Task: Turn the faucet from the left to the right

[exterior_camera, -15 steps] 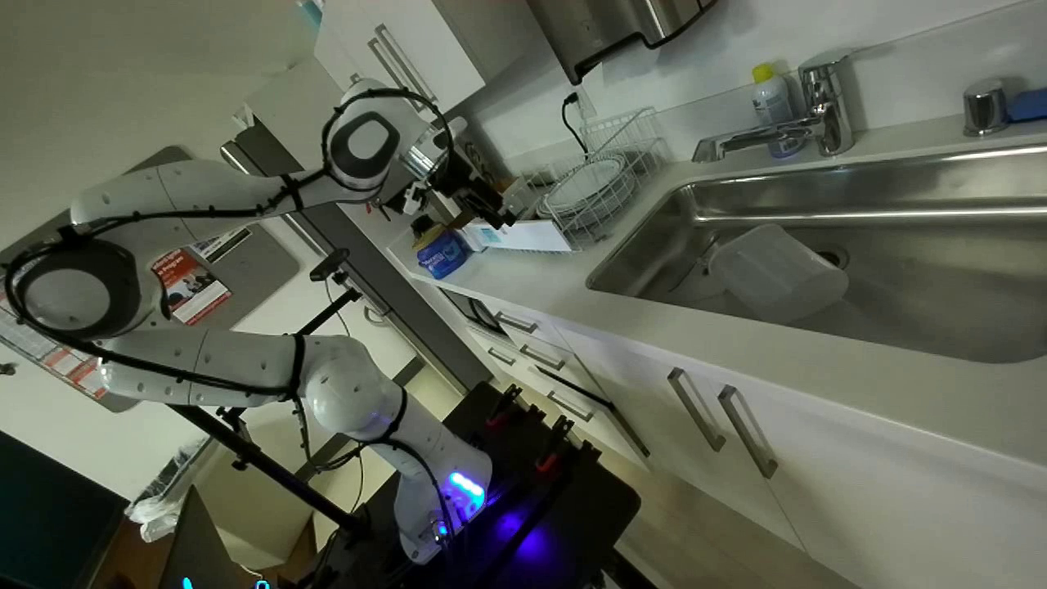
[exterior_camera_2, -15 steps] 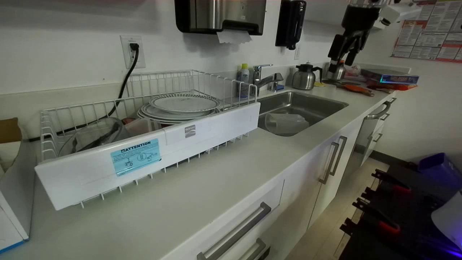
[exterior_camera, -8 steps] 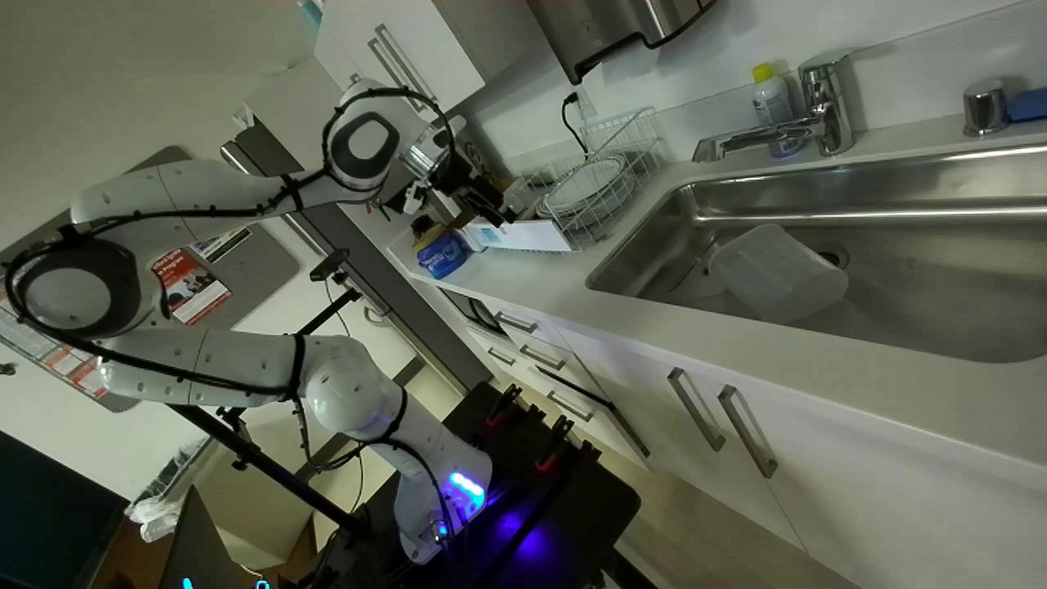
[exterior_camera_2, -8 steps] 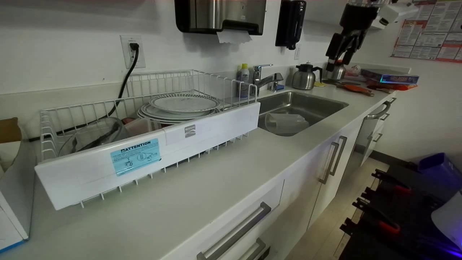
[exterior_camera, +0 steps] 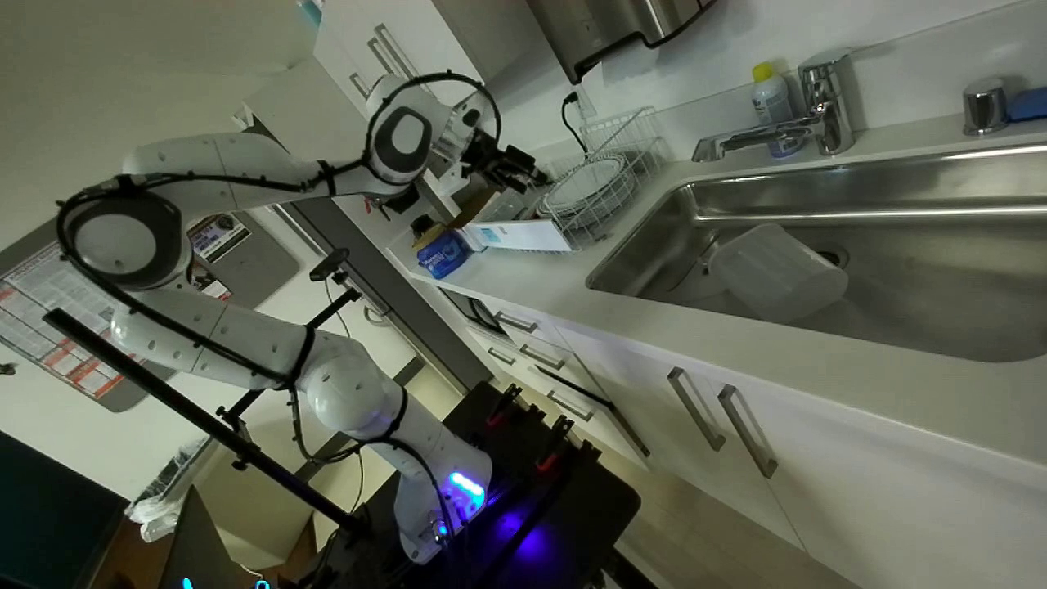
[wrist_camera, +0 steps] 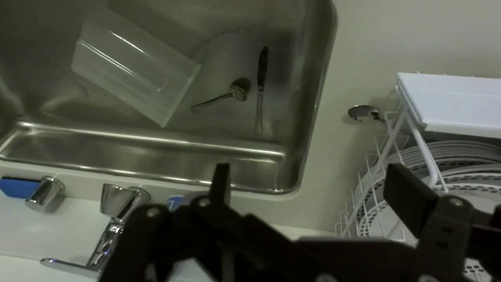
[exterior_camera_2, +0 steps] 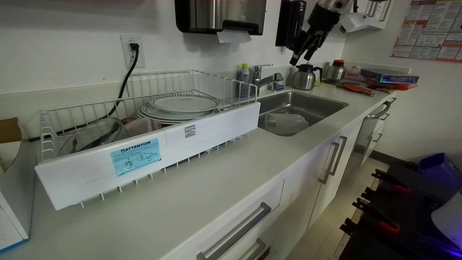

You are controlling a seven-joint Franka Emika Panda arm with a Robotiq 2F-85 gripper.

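Tool nearer the faucet than before

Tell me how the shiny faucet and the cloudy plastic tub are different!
The faucet is silvery chrome, while the plastic tub is whitish and partly see-through.
The faucet stands up on the countertop, while the plastic tub lies in the steel sink.
The faucet has a thin spout, while the plastic tub is wide and boxy.
Both are alike in one way: the gripper touches neither.
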